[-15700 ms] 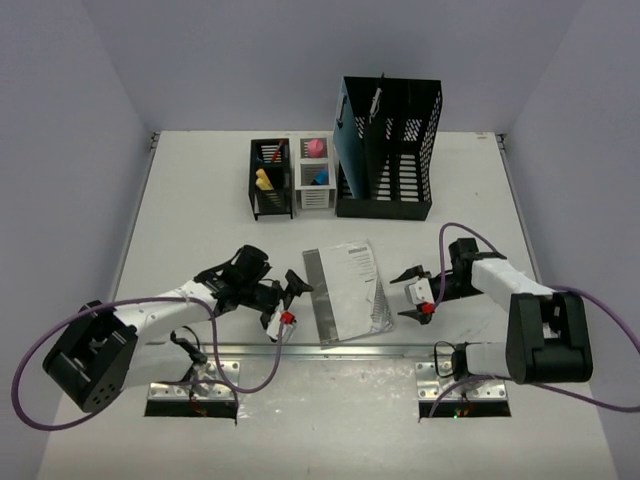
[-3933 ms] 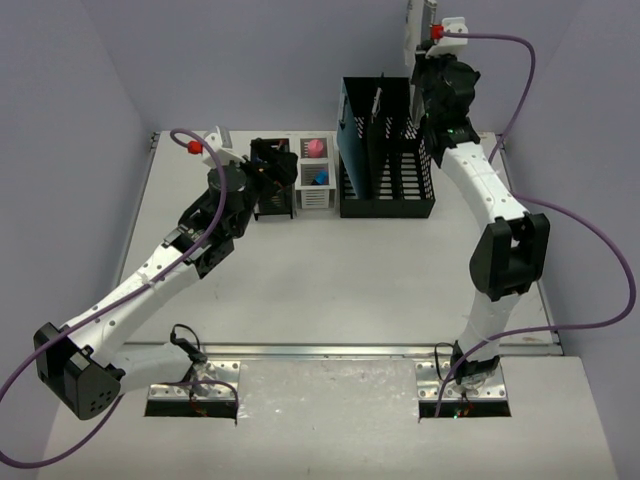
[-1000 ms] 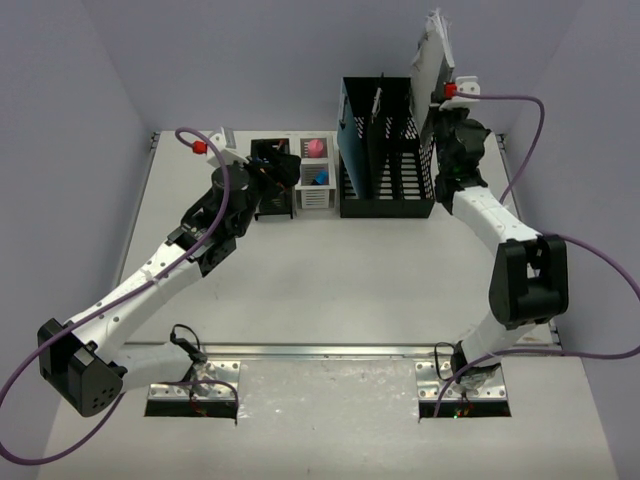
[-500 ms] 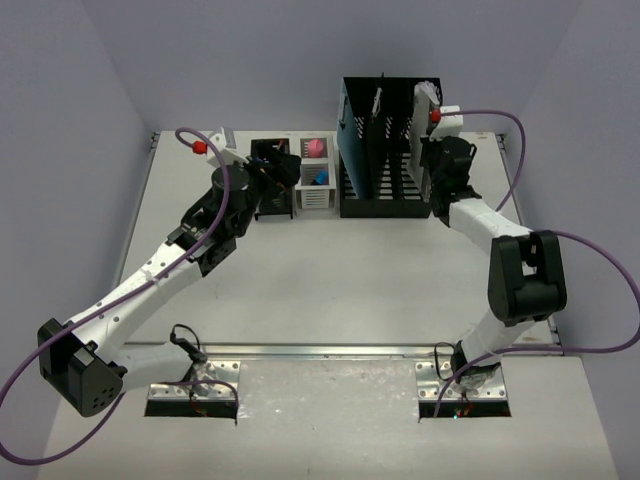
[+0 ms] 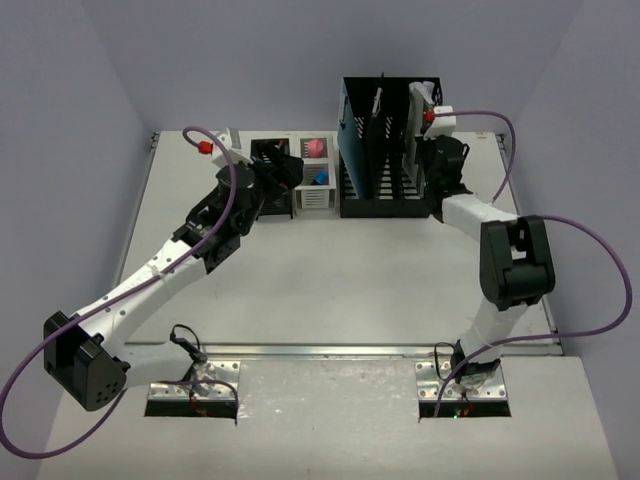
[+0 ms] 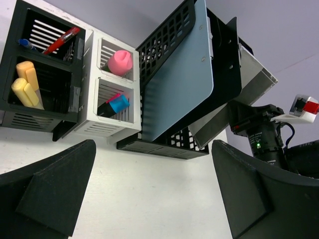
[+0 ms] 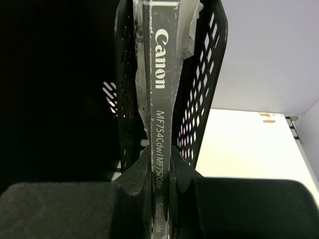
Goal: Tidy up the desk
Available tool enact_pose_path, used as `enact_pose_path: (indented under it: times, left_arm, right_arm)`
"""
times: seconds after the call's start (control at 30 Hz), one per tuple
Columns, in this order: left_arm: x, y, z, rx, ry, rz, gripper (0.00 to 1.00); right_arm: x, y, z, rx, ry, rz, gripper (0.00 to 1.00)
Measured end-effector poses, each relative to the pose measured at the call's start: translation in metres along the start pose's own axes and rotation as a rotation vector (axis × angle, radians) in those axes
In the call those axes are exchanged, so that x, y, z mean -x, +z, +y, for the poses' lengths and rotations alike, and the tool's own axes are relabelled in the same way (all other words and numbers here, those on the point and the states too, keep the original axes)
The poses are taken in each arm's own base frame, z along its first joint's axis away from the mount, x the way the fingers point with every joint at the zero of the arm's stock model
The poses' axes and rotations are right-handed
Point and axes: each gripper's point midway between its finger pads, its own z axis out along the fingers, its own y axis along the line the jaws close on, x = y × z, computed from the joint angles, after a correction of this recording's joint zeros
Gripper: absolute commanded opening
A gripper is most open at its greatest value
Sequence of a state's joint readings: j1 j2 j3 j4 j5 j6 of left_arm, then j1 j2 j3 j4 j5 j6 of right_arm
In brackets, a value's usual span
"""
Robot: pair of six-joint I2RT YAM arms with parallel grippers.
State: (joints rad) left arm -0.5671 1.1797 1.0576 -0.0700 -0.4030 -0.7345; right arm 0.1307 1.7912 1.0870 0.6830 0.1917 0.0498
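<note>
The white desk (image 5: 330, 270) carries a black mesh file rack (image 5: 385, 190) at the back. My right gripper (image 7: 160, 164) is shut on a grey Canon setup guide (image 7: 162, 74), gripping its spine edge. The guide stands upright inside the rack's rightmost slot (image 7: 207, 74); in the top view it (image 5: 416, 112) shows just above my right gripper (image 5: 430, 150). My left gripper (image 5: 285, 170) hovers open in front of the small organizers with nothing between its fingers (image 6: 50, 189). In the left wrist view the guide (image 6: 234, 104) leans in the rack (image 6: 164, 144).
A black pen holder (image 6: 40, 84) holds yellow highlighters (image 6: 27, 87) and a red pen (image 6: 62, 40). Beside it a white organizer (image 6: 117, 124) holds a pink item (image 6: 121, 60) and a blue one (image 6: 118, 104). A light blue board (image 6: 182, 84) stands in the rack. Lilac walls bound the desk.
My right gripper has come down from above the rack, lowering the guide into the rightmost slot. The left arm has risen and moved to the organizers.
</note>
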Motion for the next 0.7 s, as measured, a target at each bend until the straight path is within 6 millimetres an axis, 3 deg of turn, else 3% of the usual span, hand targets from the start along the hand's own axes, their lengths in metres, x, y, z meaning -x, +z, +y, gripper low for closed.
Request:
enact_pose_path:
  times: [0.2, 0.23, 0.3, 0.33, 0.5, 0.53, 0.7]
  left_arm:
    - [-0.004, 0.005, 0.005, 0.016, 0.006, 0.009, 1.0]
    - [-0.005, 0.006, 0.006, 0.017, 0.007, 0.011, 1.0]
    - [-0.005, 0.007, 0.006, 0.02, 0.008, 0.012, 1.0]
    - [-0.005, 0.007, 0.007, 0.02, 0.008, 0.013, 1.0]
    - [-0.006, 0.007, 0.007, 0.019, 0.009, 0.015, 1.0]
    - [-0.006, 0.007, 0.007, 0.019, 0.013, 0.016, 1.0]
    - [-0.006, 0.005, 0.011, 0.036, 0.096, 0.039, 1.0]
  right_arm:
    - [-0.008, 0.007, 0.004, 0.012, 0.003, -0.023, 0.04]
    - [-0.01, 0.006, 0.005, 0.014, 0.002, -0.026, 0.18]
    - [-0.014, 0.002, 0.006, 0.018, -0.002, -0.035, 0.31]
    - [-0.014, 0.001, 0.006, 0.019, -0.004, -0.046, 0.44]
    - [-0.014, -0.014, 0.011, 0.05, -0.016, -0.057, 0.63]
    - [-0.011, -0.017, 0.013, 0.063, -0.019, -0.057, 0.71]
    - [0.032, -0.035, 0.025, 0.156, -0.021, -0.088, 0.88]
